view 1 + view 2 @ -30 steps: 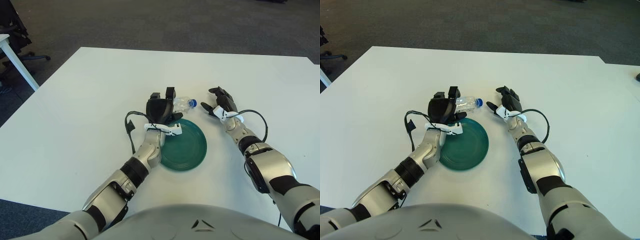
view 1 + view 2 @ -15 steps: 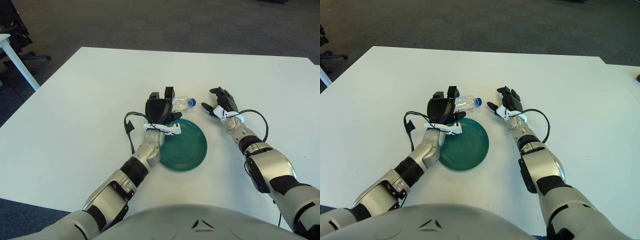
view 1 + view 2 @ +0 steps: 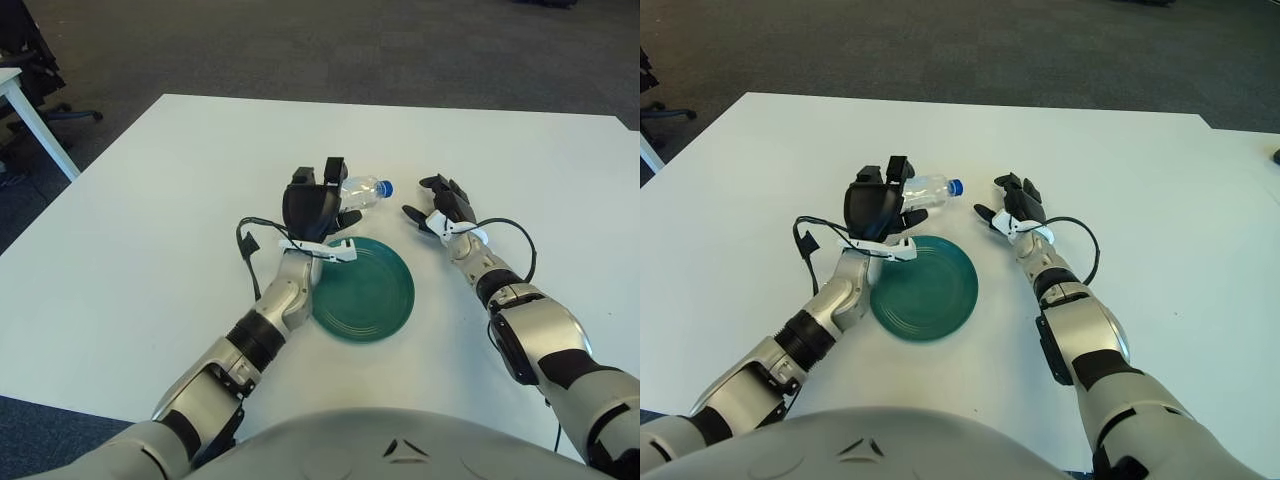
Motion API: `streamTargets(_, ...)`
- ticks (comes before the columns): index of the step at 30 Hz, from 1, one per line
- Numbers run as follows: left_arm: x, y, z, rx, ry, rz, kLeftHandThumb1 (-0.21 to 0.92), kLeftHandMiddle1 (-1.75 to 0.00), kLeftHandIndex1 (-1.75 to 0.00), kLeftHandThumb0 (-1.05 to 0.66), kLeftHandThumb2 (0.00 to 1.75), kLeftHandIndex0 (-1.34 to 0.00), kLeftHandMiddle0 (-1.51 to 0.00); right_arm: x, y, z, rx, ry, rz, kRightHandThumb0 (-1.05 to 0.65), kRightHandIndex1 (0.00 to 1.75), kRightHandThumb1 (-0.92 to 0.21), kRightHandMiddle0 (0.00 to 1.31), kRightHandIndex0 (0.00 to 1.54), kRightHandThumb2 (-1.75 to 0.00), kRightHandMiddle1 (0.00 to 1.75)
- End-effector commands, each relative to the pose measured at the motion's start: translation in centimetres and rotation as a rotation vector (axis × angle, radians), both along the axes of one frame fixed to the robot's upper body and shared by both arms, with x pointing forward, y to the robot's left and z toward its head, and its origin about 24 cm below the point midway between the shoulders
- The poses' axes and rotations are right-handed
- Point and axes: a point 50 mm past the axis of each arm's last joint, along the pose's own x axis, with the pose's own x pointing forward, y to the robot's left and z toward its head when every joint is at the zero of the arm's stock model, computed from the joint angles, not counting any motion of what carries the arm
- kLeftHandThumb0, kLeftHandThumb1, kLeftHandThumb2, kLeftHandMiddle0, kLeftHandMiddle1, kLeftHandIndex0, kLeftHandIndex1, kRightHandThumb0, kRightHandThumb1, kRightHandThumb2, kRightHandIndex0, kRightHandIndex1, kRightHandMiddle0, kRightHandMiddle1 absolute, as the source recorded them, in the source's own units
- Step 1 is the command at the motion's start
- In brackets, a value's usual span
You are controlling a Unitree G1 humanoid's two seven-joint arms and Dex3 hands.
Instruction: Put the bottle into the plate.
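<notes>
White table: left robot hand seemingly clamped on bottle beyond green plate

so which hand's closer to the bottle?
Left. The left hand is wrapped around the bottle, while the right hand shows to its right, apart from it.

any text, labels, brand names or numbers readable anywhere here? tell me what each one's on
None can be read.
bottle: clear with a blue cap, no label visible; the left hand covers part of it.
plate: plain green, no markings.
right hand and both arms: no legible lettering.
table: plain white, nothing printed.
</notes>
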Motion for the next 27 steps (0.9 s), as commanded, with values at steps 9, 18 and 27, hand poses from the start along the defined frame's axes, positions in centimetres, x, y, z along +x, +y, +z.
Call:
streamTargets(9,-0.6,0.6,1.0,0.007,-0.066,-0.002,0.66,-1.75,-1.75,-0.39,0.87,-0.36,-0.86,-4.7,-1.7,-5.5,-0.023,0.302,-0.087,-0.77,0.07,-0.92,0.00,0.62,-0.46,0.87)
streamTargets(18,-1.1,0.8,1.5,0.005,-0.093,-0.015,0.66,-1.75,-1.75,-0.39,0.88,-0.36,-0.87,-4.6,-1.4,-5.5,-0.016,0.317,-0.089,-0.76,0.07,-0.92,0.00,0.62,-0.46,0.86)
streamTargets(27,-3.5,1.1,1.8,0.013,-0.114,-0.056,0.66,-1.75,-1.75,-0.39,0.87,-0.36,-0.88,-4.6,-1.3,-5.6,-0.014,0.325,-0.092,-0.77,0.07,-0.92,0.00,0.61,-0.47,0.86)
